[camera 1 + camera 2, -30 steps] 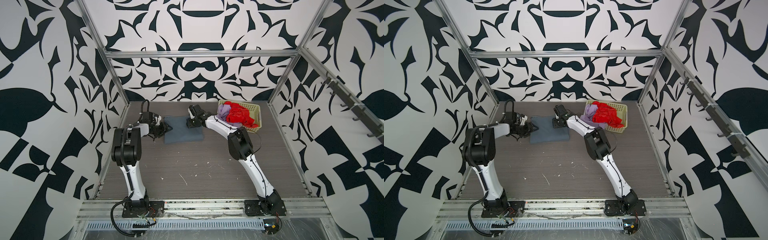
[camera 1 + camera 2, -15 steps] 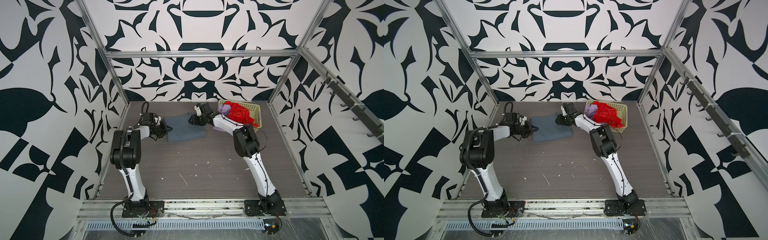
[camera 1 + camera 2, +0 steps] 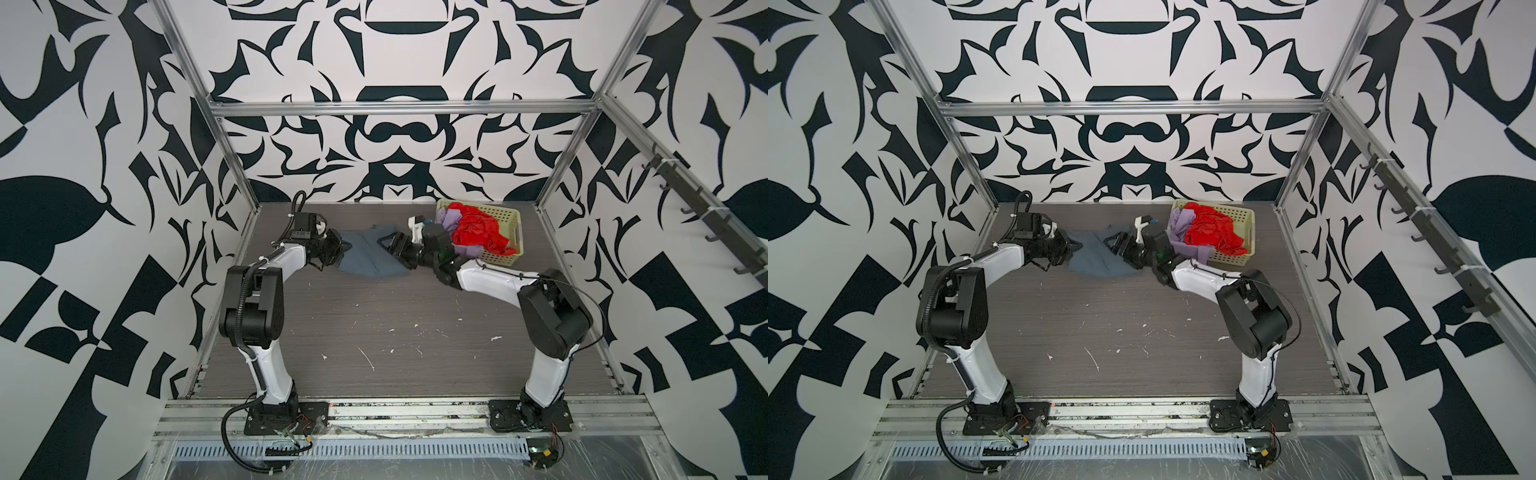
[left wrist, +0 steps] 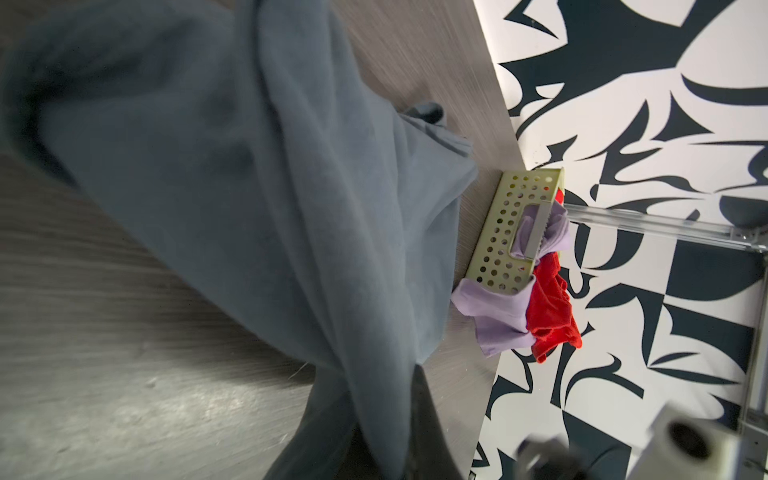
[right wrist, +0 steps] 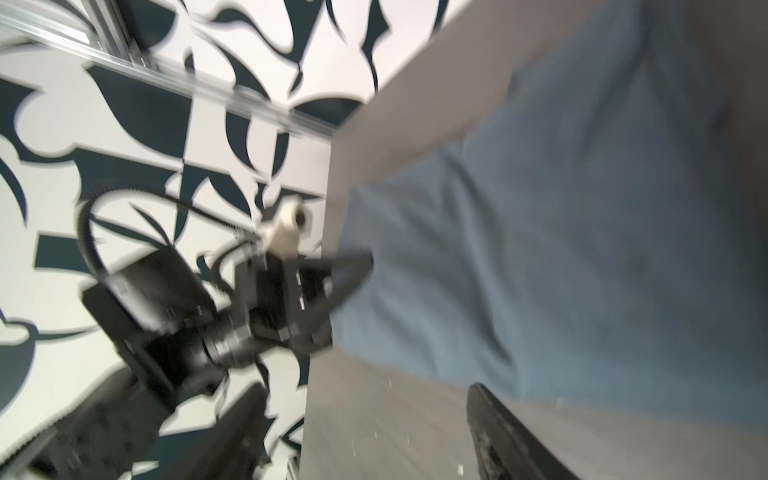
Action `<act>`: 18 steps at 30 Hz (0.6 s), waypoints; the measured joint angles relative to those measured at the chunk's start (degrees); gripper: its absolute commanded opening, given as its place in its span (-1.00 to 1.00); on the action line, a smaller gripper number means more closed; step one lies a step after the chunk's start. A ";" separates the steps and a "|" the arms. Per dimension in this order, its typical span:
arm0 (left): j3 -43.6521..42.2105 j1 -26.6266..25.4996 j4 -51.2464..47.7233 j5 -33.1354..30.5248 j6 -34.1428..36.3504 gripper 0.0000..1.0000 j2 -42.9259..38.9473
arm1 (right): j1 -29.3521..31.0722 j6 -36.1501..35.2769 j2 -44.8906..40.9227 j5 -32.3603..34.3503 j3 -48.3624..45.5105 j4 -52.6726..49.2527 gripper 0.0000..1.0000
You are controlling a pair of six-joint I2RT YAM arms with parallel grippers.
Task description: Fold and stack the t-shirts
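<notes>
Compared with a second earlier, the blue-grey shirt (image 3: 368, 259) was no longer a flat rectangle. Its left edge was drawn up into a peak at the left gripper (image 3: 338, 249), which had gone from half apart to clamped on that edge. The cloth now lay rumpled on the far part of the surface (image 3: 374, 332), between the two arms. The right gripper (image 3: 395, 249) had let go of the shirt's right side, and its fingers (image 5: 498, 436) stood wide apart with no cloth between them. This view was blurred, so it probably no longer touched the cloth, but I could not be sure. For the task this seemed to mean that the neat fold was disturbed: only one arm held the shirt, and it may need to be laid out again before stacking. The red shirt (image 3: 473, 230) and the lilac shirt (image 3: 467, 251) were still bunched in the basket (image 3: 509, 220) at the far right, the lilac one hanging over its near wall, both unfolded. The left arm had its elbow raised and its forearm reaching low toward the far side. The right arm was bent outward at the elbow, with its forearm stretched low toward the middle, just in front of the basket.
</notes>
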 measured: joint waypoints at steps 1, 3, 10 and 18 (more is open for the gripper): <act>0.00 -0.11 -0.02 -0.20 -0.37 -1.00 0.00 | 1.36 1.86 0.17 1.27 -2.43 1.92 0.62; -0.02 -0.48 -0.04 -0.85 -1.05 -1.00 -0.11 | 4.90 6.21 1.53 4.94 -7.69 6.56 0.64; -4.42 -1.75 1.05 -2.23 -3.78 -1.00 -4.48 | 11.85 15.30 9.51 15.96 -12.57 20.70 0.72; -10.38 -1.97 3.61 -2.34 -7.08 -1.00 -8.41 | 12.66 21.38 17.35 24.33 -12.70 38.95 0.74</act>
